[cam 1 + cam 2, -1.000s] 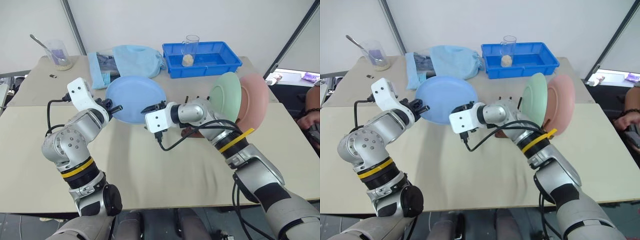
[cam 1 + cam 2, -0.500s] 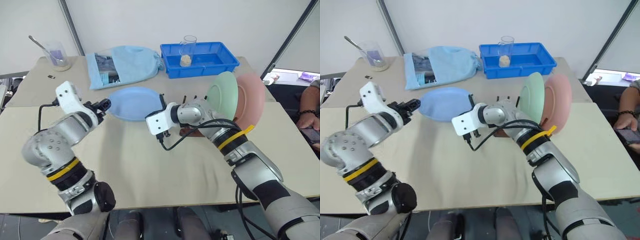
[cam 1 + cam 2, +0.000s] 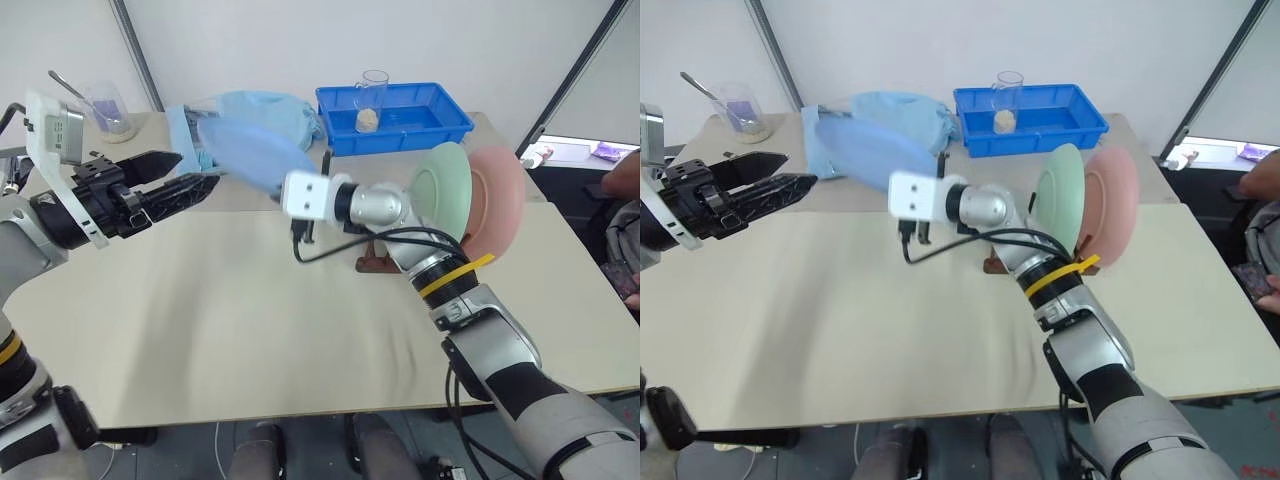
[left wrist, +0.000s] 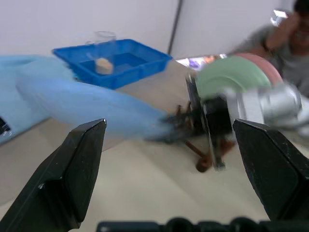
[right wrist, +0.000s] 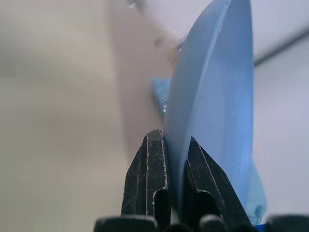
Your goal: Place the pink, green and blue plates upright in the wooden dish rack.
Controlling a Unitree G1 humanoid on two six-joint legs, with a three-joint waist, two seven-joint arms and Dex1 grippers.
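My right gripper [image 5: 176,147] is shut on the rim of the light blue plate [image 3: 250,150], which hangs tilted above the table's far half. The left gripper [image 3: 197,170] stands open to the plate's left, apart from it, with nothing between its fingers. The pale green plate [image 3: 447,190] and the pink plate [image 3: 500,205] stand upright side by side on the right. Below them shows a bit of the dark wooden dish rack [image 3: 378,264], mostly hidden by my right arm.
At the back stands a bright blue tray [image 3: 440,120] with a glass [image 3: 372,100] in it. A light blue cloth [image 3: 275,108] lies behind the plate. A cup with a spoon [image 3: 105,110] stands back left. A person [image 3: 625,225] is at the right edge.
My left gripper let go of the blue plate, opened and drew back up to the left. My right gripper shut on the plate's rim and took it over in the air.
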